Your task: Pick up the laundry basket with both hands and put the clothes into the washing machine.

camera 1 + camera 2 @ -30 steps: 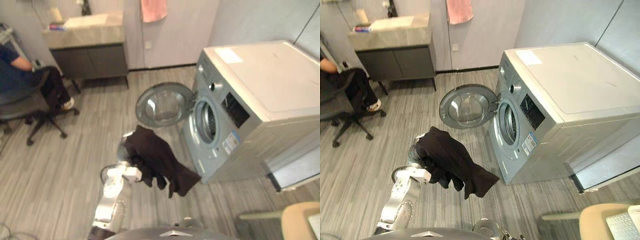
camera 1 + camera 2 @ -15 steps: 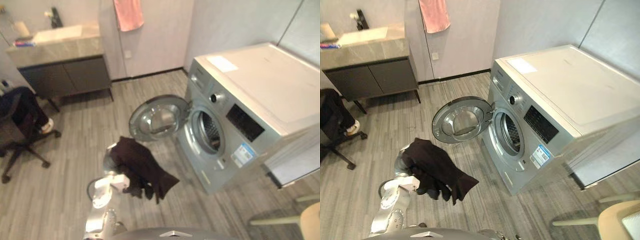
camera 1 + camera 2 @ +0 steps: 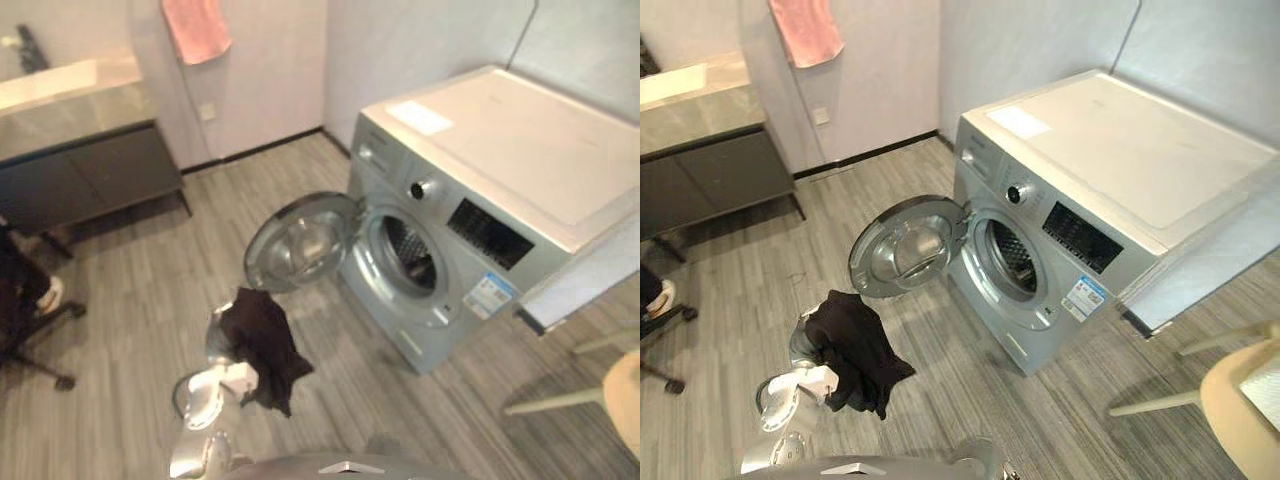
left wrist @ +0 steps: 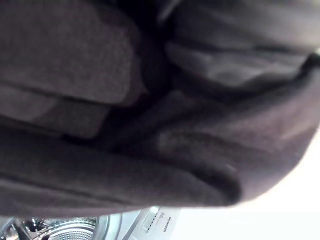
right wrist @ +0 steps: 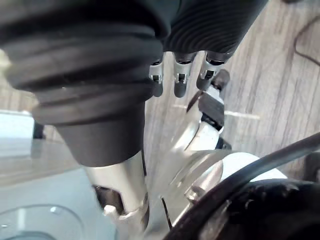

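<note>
Left eye view: raised left robot hand (image 3: 218, 336) draped by dark garment (image 3: 262, 345), grip unclear.

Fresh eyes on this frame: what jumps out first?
A dark garment hangs bunched over the left hand, low and left of centre in the head views. Just beyond it, to the right, stands the silver washing machine, its round door swung wide open toward the garment. A pink towel hangs on the far wall.
</note>
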Tool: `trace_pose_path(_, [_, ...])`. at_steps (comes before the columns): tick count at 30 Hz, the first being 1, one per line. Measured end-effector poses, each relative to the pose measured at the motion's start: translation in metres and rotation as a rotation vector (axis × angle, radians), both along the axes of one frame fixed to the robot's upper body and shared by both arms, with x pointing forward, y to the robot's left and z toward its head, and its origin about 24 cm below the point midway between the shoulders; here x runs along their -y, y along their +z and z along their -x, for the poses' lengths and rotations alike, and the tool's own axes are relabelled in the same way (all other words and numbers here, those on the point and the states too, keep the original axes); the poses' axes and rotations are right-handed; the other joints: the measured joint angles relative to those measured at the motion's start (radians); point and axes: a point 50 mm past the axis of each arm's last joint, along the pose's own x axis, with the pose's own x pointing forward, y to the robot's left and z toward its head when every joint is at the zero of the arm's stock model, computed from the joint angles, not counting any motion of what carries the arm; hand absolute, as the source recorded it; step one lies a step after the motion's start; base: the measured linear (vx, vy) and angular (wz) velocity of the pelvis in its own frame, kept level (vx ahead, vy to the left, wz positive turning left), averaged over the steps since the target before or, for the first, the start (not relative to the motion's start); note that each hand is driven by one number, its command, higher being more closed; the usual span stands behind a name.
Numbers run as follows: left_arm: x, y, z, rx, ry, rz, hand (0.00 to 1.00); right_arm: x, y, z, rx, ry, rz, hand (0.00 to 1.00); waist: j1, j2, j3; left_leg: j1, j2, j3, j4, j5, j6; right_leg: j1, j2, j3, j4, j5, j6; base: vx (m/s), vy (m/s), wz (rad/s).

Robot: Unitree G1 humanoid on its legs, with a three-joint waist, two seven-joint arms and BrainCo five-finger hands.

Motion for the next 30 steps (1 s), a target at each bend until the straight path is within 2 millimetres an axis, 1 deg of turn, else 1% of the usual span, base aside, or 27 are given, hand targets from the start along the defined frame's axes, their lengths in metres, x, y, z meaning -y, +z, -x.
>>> trace_pose_path(1, [-0.001, 0.001, -0.001, 0.004, 0.004, -0.001, 1.00, -0.002, 0.001, -0.004, 0.033, -0.024, 0.000, 0.00, -0.005, 0.001, 0.000, 0.027, 0.014, 0.019, -0.040, 0.017, -0.007, -0.036, 0.027, -0.078, -0.016, -0.051, 0.003, 0.21, -0.001, -0.29])
trace_pose_path(2, [-0.001, 0.001, -0.001, 0.003, 0.006, 0.000, 1.00, -0.001, 0.002, -0.006, 0.049, -0.029, 0.003, 0.00, -0.007, 0.003, -0.001, 0.036, 0.018, 0.024, -0.060, 0.026, -0.010, -0.052, 0.039, -0.121, -0.041, -0.067, 0.000, 0.22, -0.061, -0.15])
trace_pose_path(3, [-0.002, 0.000, -0.001, 0.001, 0.011, 0.002, 1.00, 0.000, 0.004, -0.010, 0.073, -0.029, 0.017, 0.00, -0.012, 0.003, -0.002, 0.044, 0.023, 0.027, -0.078, 0.038, -0.020, -0.071, 0.069, -0.175, -0.160, -0.067, 0.001, 0.25, -0.109, -0.04])
trace_pose_path(4, [-0.002, -0.002, 0.000, -0.007, 0.016, 0.003, 1.00, -0.001, 0.005, -0.011, 0.084, -0.026, 0.025, 0.00, -0.017, -0.015, -0.008, 0.045, 0.011, 0.027, -0.077, 0.040, -0.025, -0.061, 0.097, -0.174, -0.336, 0.016, -0.007, 0.26, -0.129, 0.08])
trace_pose_path(5, [-0.003, -0.004, -0.001, -0.012, 0.018, 0.004, 1.00, -0.002, 0.004, -0.012, 0.092, -0.034, 0.018, 0.00, -0.022, -0.040, -0.009, 0.050, -0.002, 0.022, -0.073, 0.040, -0.028, -0.061, 0.105, -0.158, -0.387, 0.077, 0.005, 0.34, -0.172, 0.08])
trace_pose_path(6, [0.003, -0.012, 0.000, -0.052, -0.006, 0.009, 1.00, 0.007, 0.006, -0.013, 0.105, -0.044, 0.038, 0.00, -0.016, 0.010, -0.007, 0.064, 0.029, 0.021, -0.073, 0.051, -0.052, -0.027, 0.132, -0.169, -0.409, 0.089, -0.004, 0.29, -0.141, -0.04])
trace_pose_path(7, [0.002, -0.014, 0.001, -0.061, -0.002, 0.009, 1.00, 0.009, 0.007, -0.013, 0.120, -0.051, 0.041, 0.00, -0.012, 0.020, -0.003, 0.063, 0.042, 0.025, -0.061, 0.082, -0.051, 0.005, 0.142, -0.173, -0.451, 0.090, -0.006, 0.32, -0.156, -0.11])
trace_pose_path(8, [0.001, -0.014, 0.001, -0.059, 0.002, 0.008, 1.00, 0.009, 0.007, -0.014, 0.129, -0.053, 0.035, 0.00, -0.007, 0.017, -0.001, 0.056, 0.043, 0.026, -0.060, 0.095, -0.049, 0.015, 0.140, -0.170, -0.461, 0.091, -0.008, 0.19, -0.086, 0.00])
trace_pose_path(9, [0.002, -0.013, -0.001, -0.050, -0.006, 0.009, 1.00, 0.007, 0.006, -0.011, 0.125, -0.050, 0.022, 0.00, -0.001, 0.017, -0.001, 0.067, 0.035, 0.025, -0.102, 0.085, -0.054, 0.046, 0.136, -0.176, -0.487, 0.092, -0.010, 0.20, -0.088, 0.19])
trace_pose_path(10, [0.002, -0.010, -0.002, -0.031, -0.015, 0.011, 1.00, 0.007, 0.006, -0.010, 0.129, -0.043, 0.014, 0.00, 0.003, 0.018, -0.002, 0.071, 0.025, 0.021, -0.178, 0.107, -0.039, 0.071, 0.136, -0.191, -0.507, 0.092, -0.010, 0.13, -0.036, 0.26])
trace_pose_path(11, [0.003, -0.008, -0.005, -0.013, -0.022, 0.013, 1.00, 0.007, 0.006, -0.013, 0.141, -0.036, 0.011, 0.00, 0.006, 0.022, -0.005, 0.062, 0.017, 0.019, -0.230, 0.198, -0.020, 0.080, 0.142, -0.203, -0.516, 0.091, -0.009, 0.10, -0.015, 0.14])
trace_pose_path(12, [0.002, -0.008, -0.006, -0.009, -0.022, 0.013, 1.00, 0.007, 0.006, -0.015, 0.150, -0.031, 0.007, 0.00, 0.012, 0.020, -0.004, 0.054, 0.019, 0.025, -0.230, 0.210, -0.038, 0.085, 0.146, -0.203, -0.521, 0.091, -0.009, 0.03, 0.019, 0.03])
trace_pose_path(13, [0.002, -0.009, -0.006, -0.012, -0.023, 0.013, 1.00, 0.007, 0.006, -0.017, 0.156, -0.027, 0.005, 0.00, 0.010, 0.017, -0.007, 0.062, 0.016, 0.015, -0.237, 0.215, -0.042, 0.095, 0.146, -0.203, -0.536, 0.097, 0.000, 0.04, 0.046, 0.05])
trace_pose_path(14, [0.000, -0.011, -0.005, -0.021, -0.020, 0.012, 1.00, 0.008, 0.007, -0.018, 0.162, -0.022, 0.004, 0.00, 0.007, 0.015, -0.010, 0.062, 0.010, 0.014, -0.244, 0.215, -0.041, 0.125, 0.146, -0.209, -0.587, 0.120, 0.012, 0.03, 0.083, 0.07])
trace_pose_path(15, [-0.001, -0.013, -0.004, -0.029, -0.019, 0.011, 1.00, 0.007, 0.006, -0.017, 0.161, -0.021, 0.000, 0.00, 0.007, 0.012, -0.012, 0.062, 0.009, 0.011, -0.249, 0.215, -0.041, 0.133, 0.147, -0.209, -0.609, 0.132, 0.016, 0.02, 0.099, 0.15])
trace_pose_path(16, [-0.002, -0.017, -0.002, -0.049, -0.013, 0.010, 1.00, 0.005, 0.004, -0.014, 0.149, -0.021, -0.013, 0.00, 0.007, 0.008, -0.017, 0.060, 0.003, 0.001, -0.258, 0.215, -0.040, 0.148, 0.147, -0.217, -0.655, 0.157, 0.023, -0.01, 0.123, 0.14])
trace_pose_path(17, [-0.004, -0.020, -0.001, -0.063, -0.004, 0.008, 1.00, 0.002, 0.002, -0.012, 0.137, -0.024, -0.028, 0.00, 0.007, 0.000, -0.022, 0.053, -0.005, -0.006, -0.266, 0.220, -0.033, 0.160, 0.146, -0.222, -0.700, 0.184, 0.029, 0.00, 0.078, 0.17])
trace_pose_path(19, [-0.007, -0.022, 0.002, -0.076, 0.004, 0.001, 1.00, -0.001, 0.001, -0.011, 0.129, -0.026, -0.039, 0.00, 0.008, -0.006, -0.023, 0.045, -0.015, -0.008, -0.270, 0.225, -0.025, 0.178, 0.146, -0.226, -0.754, 0.217, 0.035, -0.02, 0.057, 0.08])
trace_pose_path(22, [-0.009, -0.029, 0.008, -0.110, 0.003, -0.006, 1.00, -0.003, -0.001, -0.008, 0.114, -0.028, -0.048, 0.00, 0.007, -0.001, -0.024, 0.045, -0.034, -0.009, -0.271, 0.228, -0.020, 0.215, 0.140, -0.228, -0.839, 0.267, 0.043, -0.05, 0.050, 0.02])
trace_pose_path(23, [-0.017, -0.040, 0.016, -0.170, -0.009, -0.042, 1.00, -0.005, -0.003, -0.010, 0.101, -0.001, -0.065, 0.00, 0.000, -0.016, -0.027, 0.030, -0.053, -0.092, -0.323, 0.225, -0.014, 0.222, 0.154, -0.243, -0.938, 0.352, 0.037, 0.00, 0.000, 0.00])
trace_pose_path(28, [-0.017, -0.040, 0.015, -0.166, -0.010, -0.042, 1.00, -0.005, -0.003, -0.010, 0.102, -0.001, -0.064, 0.00, 0.000, -0.017, -0.023, 0.030, -0.056, -0.096, -0.323, 0.225, -0.014, 0.225, 0.152, -0.250, -0.938, 0.352, 0.037, 0.00, -0.002, 0.02])
trace_pose_path(30, [-0.016, -0.038, 0.012, -0.158, -0.014, -0.043, 1.00, -0.005, -0.003, -0.010, 0.102, 0.000, -0.064, 0.00, -0.001, -0.021, -0.017, 0.027, -0.057, -0.104, -0.323, 0.225, -0.013, 0.228, 0.148, -0.260, -0.938, 0.351, 0.038, 0.00, 0.000, 0.11])
